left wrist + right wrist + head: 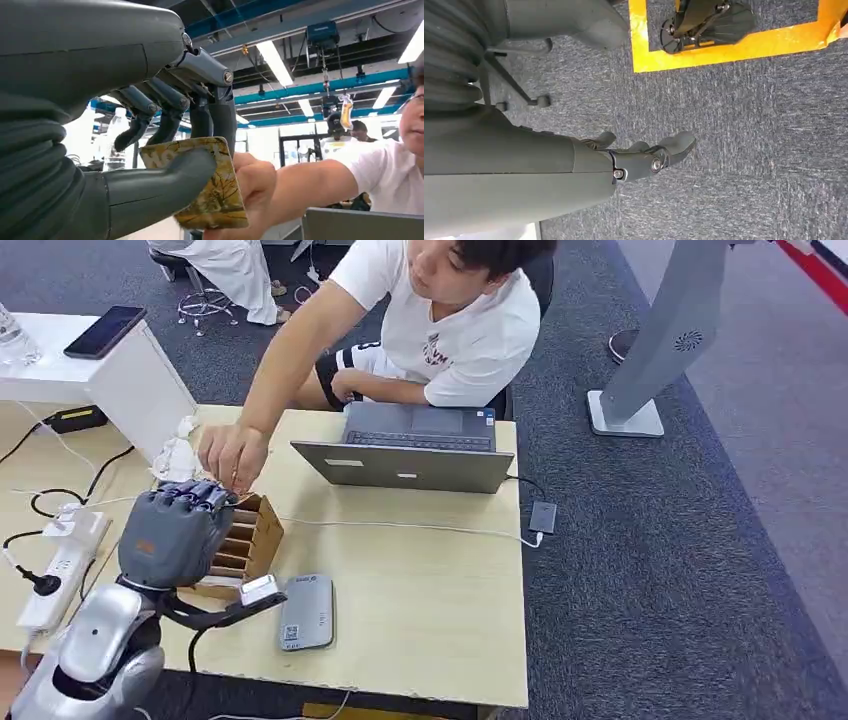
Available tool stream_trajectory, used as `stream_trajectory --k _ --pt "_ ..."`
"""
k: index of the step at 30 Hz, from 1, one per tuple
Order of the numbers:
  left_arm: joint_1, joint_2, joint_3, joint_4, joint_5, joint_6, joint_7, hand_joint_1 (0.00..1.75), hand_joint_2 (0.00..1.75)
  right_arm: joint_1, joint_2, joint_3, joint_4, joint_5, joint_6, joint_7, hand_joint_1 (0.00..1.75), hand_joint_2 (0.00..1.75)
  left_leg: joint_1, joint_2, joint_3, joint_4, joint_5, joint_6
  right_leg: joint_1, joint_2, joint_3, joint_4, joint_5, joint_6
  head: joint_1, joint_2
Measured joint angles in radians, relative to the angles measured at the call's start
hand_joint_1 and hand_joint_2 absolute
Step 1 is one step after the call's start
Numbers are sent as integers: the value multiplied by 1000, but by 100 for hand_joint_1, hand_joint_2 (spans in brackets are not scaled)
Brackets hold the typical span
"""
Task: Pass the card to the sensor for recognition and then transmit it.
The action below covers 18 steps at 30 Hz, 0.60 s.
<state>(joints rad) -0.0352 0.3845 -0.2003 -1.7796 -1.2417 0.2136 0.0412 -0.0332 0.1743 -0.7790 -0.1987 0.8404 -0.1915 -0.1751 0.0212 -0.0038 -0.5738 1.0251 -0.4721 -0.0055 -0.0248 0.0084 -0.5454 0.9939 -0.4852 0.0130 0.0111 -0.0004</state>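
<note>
A person in a white shirt sits at the far side of the worktop behind an open laptop, reaching one hand across to the robot's left hand. Just beside that hand stands a slotted wooden card holder, with the grey sensor lying flat near the worktop's front edge. A power strip and cables crowd the left side. The left hand is raised over the holder, its thumb and fingers pinching a yellow patterned card, which the person's hand also touches. The right hand hangs over the grey carpet, fingers loosely apart and holding nothing. Bare worktop lies to the right of the sensor.
</note>
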Motion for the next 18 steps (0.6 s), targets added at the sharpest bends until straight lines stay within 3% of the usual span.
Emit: stream_trajectory --k 18 --pt "48 -7 -17 6 -9 3 -2 175 175 0 2 -2 0 4 -7 -4 0 175 0 0 0 0 0 0 0 0 0 0 0 0 0 0"
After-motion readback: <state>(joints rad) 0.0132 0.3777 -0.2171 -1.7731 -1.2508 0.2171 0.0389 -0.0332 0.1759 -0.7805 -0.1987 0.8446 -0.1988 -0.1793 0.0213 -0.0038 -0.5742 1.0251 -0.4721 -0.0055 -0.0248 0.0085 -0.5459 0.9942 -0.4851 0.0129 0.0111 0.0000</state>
